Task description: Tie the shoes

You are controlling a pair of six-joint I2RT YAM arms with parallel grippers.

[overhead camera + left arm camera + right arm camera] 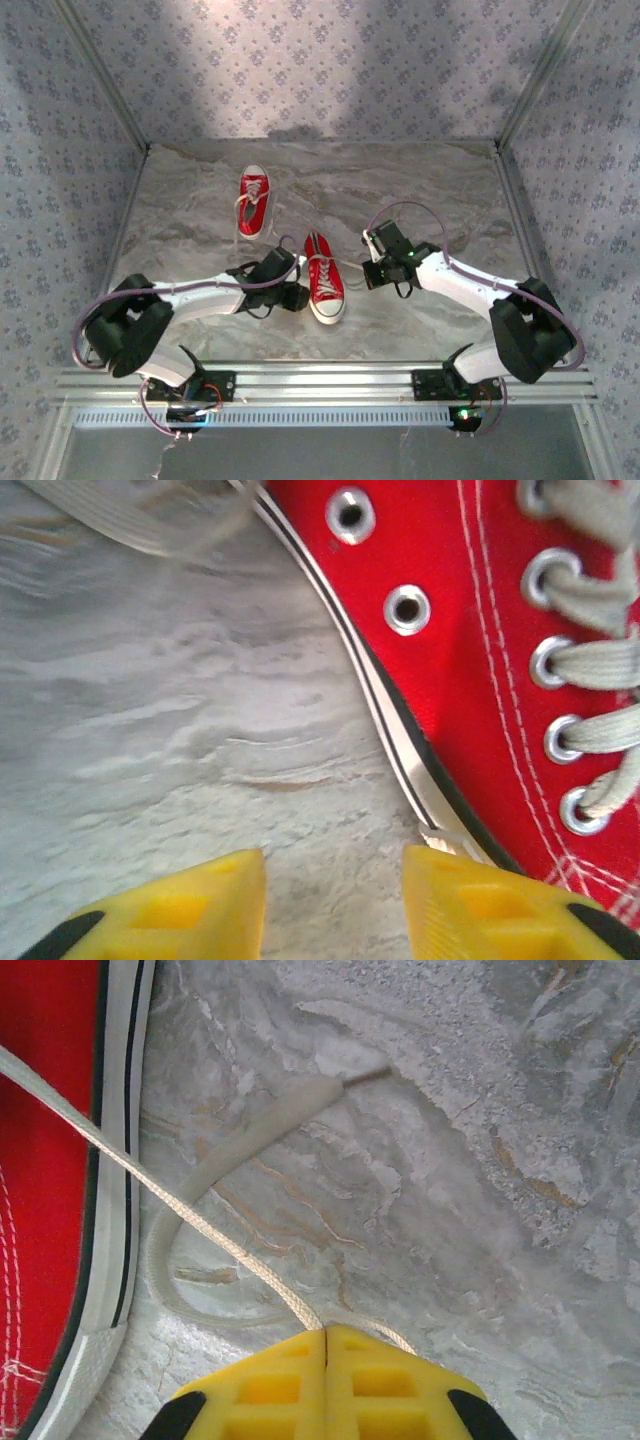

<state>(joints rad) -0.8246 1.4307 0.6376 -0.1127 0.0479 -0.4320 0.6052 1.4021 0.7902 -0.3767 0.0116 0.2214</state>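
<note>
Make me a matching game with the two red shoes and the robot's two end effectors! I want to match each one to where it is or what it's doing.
Things:
1. near shoe
2. far shoe
3. left end effector
4. right end effector

Places and states:
A. shut on a lace
B. lies by itself, farther back on the table
C. open, next to a shoe's side
D. lies between the two end effectors

Right pairs: 1-D, 2-B, 3-C, 4-A
</note>
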